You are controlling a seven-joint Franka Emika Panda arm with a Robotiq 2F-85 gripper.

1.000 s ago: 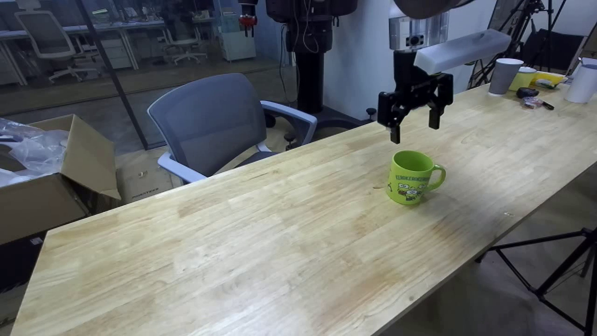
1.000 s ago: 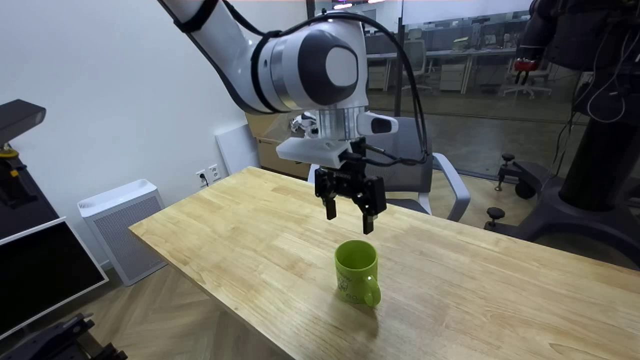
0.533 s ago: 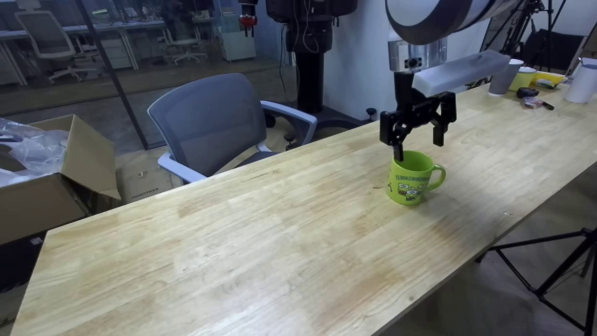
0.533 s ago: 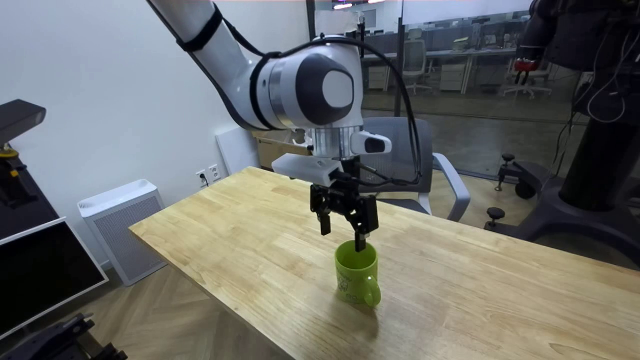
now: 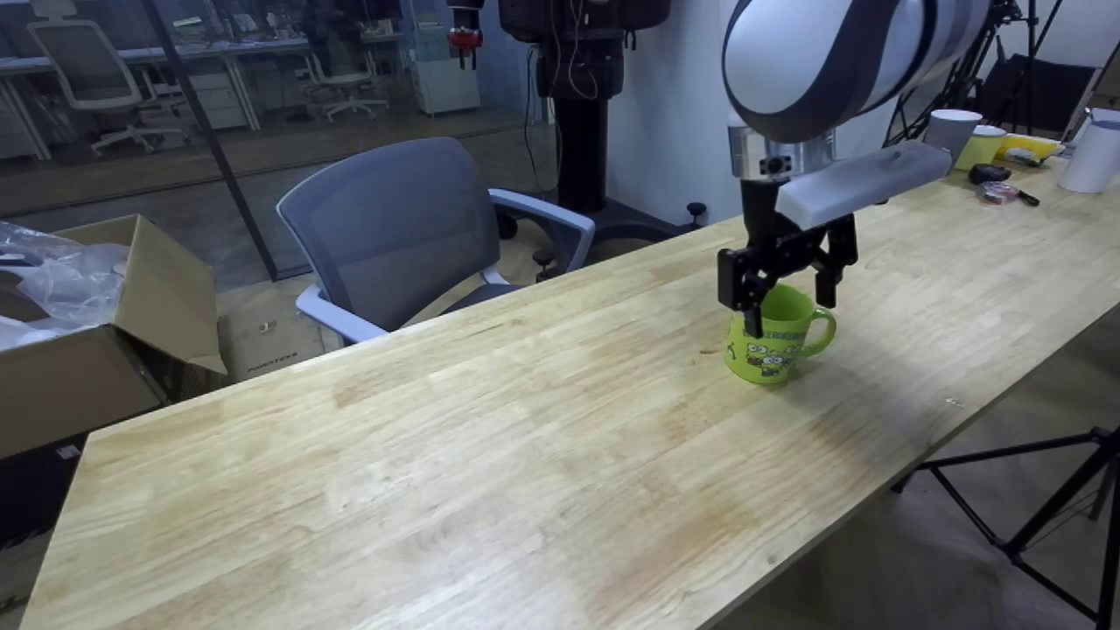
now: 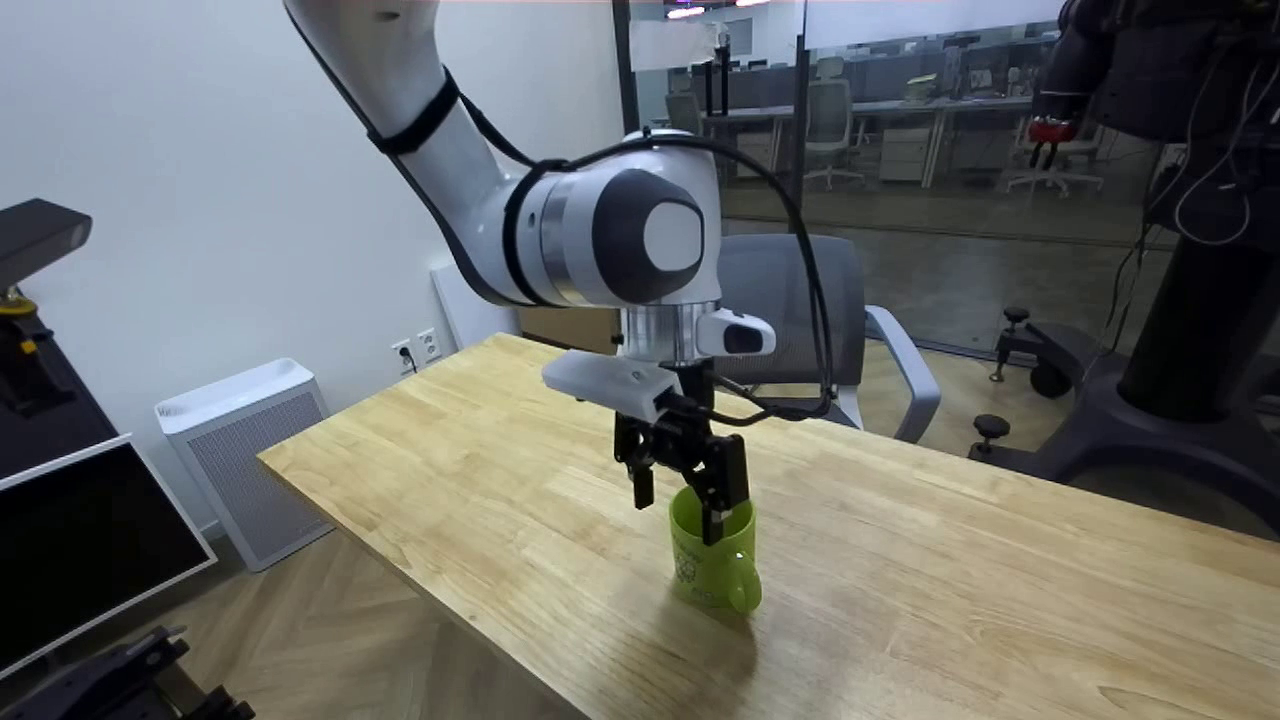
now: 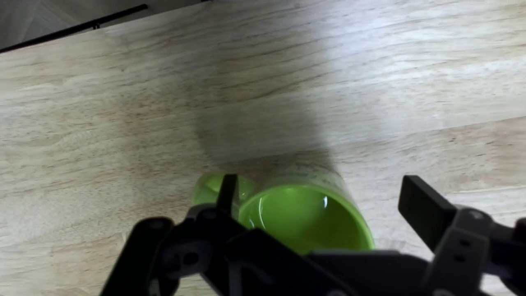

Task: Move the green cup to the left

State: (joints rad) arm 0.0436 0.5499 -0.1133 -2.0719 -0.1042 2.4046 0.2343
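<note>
The green cup [image 5: 770,360] is a lime-green mug with cartoon print, upright on the wooden table. It also shows in another exterior view [image 6: 705,578], its loop handle facing that camera. My gripper [image 5: 790,308] is open, pointing down, with its fingertips at about rim height. In the wrist view the gripper [image 7: 318,193] spans the cup's mouth [image 7: 304,218]. One finger overlaps the gap between rim and handle; the other stands apart from the cup on the opposite side. Whether either finger touches the cup I cannot tell. The near part of the mouth is hidden by the gripper body.
A grey cup [image 5: 949,136], a pale green cup [image 5: 981,149], a yellow bowl [image 5: 1032,144] and a white container [image 5: 1094,157] stand at the table's far end. An office chair [image 5: 394,236] stands against one long edge of the table [image 5: 437,490].
My gripper has come down from above the cup to its rim, fingers staying open. The cup has not moved.
</note>
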